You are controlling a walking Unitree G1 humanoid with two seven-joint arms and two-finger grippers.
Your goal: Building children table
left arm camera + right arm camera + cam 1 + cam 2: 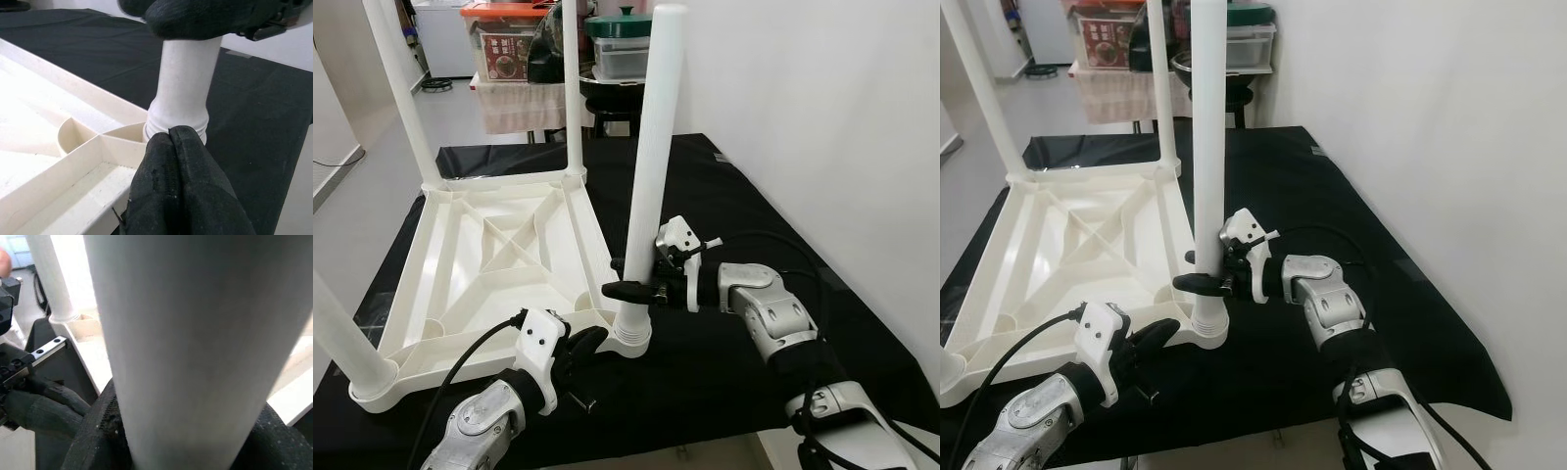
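Storage boxes (509, 44) with an orange lid and a green lidded pot (625, 24) are seen stacked at the far end of the room, beyond a black stool (607, 106). A pale wall (822, 117) runs along the right, and light floor (372, 166) is seen to the left. A work surface covered with a black cloth (724, 186) takes up the middle of the scene.

On the cloth an upside-down white plastic children's table top (489, 255) is laid, its ribbed underside facing up. Legs are stood upright at the far left corner (406, 108) and the far right corner (572, 98), and another leg (342, 343) rises from the near left corner. At the near right corner a fourth white leg (651, 147) is stood almost upright, leaning slightly right, its ribbed base (631, 328) seated at the corner socket.

The right gripper (628, 290) is reached in from the right and is clamped around this leg just above its base, one black finger seen across the front. The left gripper (585, 343) is brought in from the near left, its fingers (181, 186) pressed together with nothing between them, their tips held short of the table's corner rim just beside the leg's base.
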